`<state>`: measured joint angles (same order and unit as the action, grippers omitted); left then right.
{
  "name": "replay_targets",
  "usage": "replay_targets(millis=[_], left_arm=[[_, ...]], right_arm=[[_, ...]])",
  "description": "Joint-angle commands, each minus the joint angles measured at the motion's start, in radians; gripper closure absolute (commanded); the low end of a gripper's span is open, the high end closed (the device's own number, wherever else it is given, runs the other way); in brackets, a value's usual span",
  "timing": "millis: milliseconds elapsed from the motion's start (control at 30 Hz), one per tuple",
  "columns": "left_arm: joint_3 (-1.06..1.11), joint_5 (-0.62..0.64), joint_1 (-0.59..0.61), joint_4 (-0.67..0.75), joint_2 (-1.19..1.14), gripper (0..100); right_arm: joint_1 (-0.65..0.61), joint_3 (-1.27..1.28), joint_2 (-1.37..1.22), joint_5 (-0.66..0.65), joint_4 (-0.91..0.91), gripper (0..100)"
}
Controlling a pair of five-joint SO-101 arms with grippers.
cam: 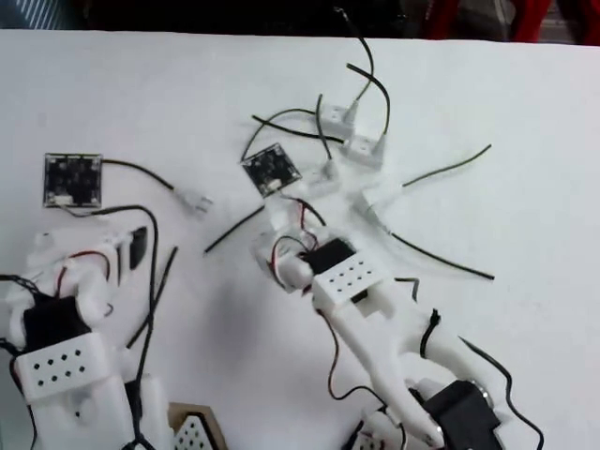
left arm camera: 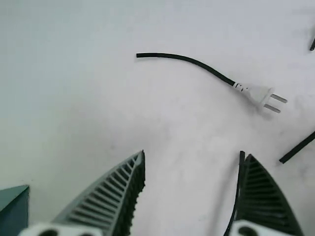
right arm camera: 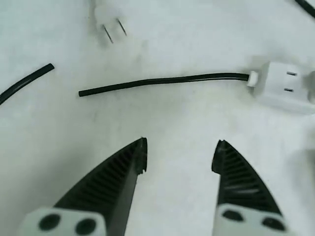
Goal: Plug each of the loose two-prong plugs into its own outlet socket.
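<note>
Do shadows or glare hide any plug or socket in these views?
High view: even light, no glare, but the loose plug barely stands out from the white table. Left wrist view: the two-prong plug shows plainly, with only a faint soft shadow. Right wrist view: the outlet socket shows its slots plainly, with no glare.

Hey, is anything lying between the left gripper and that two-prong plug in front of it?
Nothing visible does. The left gripper is open, and only bare table lies between it and the plug. A loose black cord end lies off to one side, not across that path.
</note>
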<state>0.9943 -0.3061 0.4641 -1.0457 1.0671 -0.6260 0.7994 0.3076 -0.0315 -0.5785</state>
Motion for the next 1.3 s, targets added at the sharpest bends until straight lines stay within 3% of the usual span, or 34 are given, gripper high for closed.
replay_targets(millis=[0, 133, 267, 567, 933, 1267], left_arm=[[-0.052, 0.046, 0.084, -0.011, 0.022, 69], [-0.005, 0.071, 0.14, -0.011, 0.019, 69], [0.092, 0.072, 0.14, 0.014, 0.022, 70], [0.35, 0.064, 0.14, 0.333, 0.024, 69], [0.361, 0.063, 0.139, 0.33, 0.018, 69], [0.37, 0.031, 0.136, 0.331, 0.019, 69]], right_arm=[[-0.039, -0.014, 0.005, -0.011, 0.087, 79.3], [-0.101, -0.048, -0.045, -0.118, 0.188, 79.4], [-0.151, -0.204, -0.188, -0.126, 0.176, 79.4], [-0.231, -0.641, -0.621, -0.13, 0.174, 79.4], [-0.182, -1.073, -0.981, -0.124, 0.008, 79.4], [-0.162, -1.145, -1.087, -0.123, -0.085, 83.0]])
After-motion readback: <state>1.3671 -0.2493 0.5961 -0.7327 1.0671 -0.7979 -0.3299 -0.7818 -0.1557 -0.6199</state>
